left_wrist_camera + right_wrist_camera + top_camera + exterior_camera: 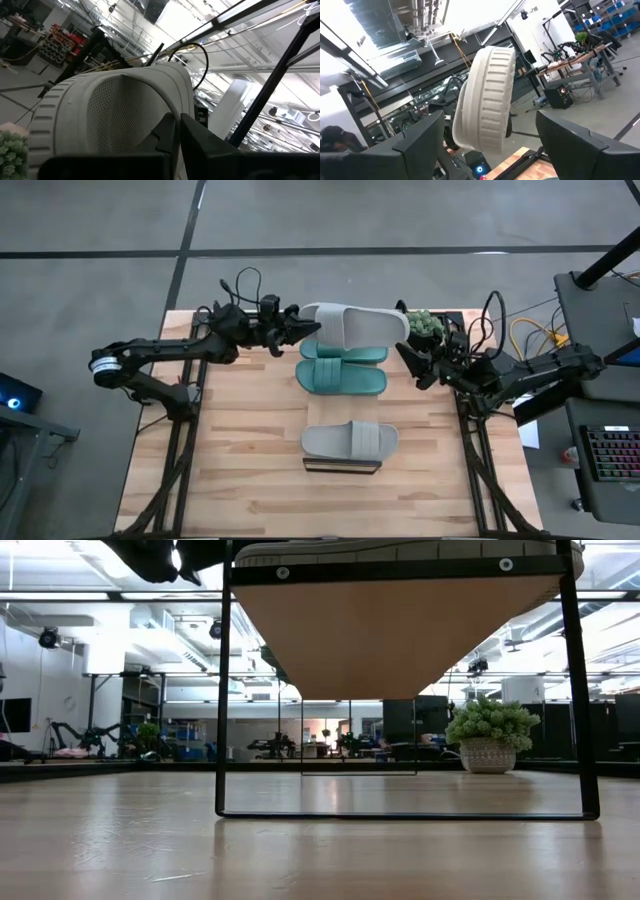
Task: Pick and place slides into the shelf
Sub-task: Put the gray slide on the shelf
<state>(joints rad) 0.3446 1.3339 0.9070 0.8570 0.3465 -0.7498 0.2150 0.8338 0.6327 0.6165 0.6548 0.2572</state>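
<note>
Shelf (342, 465) with one grey slide (349, 440) on top; left hand (296, 333) clamped on another grey slide (355, 324), right hand (412, 360) apart.

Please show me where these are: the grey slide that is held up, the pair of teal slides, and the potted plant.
Held grey slide (352, 326), high view, on its wide strap.
Teal slides (342, 379), high view, on the nearer slide's strap.
Potted plant (490, 723), low view, on its green leaves.
</note>
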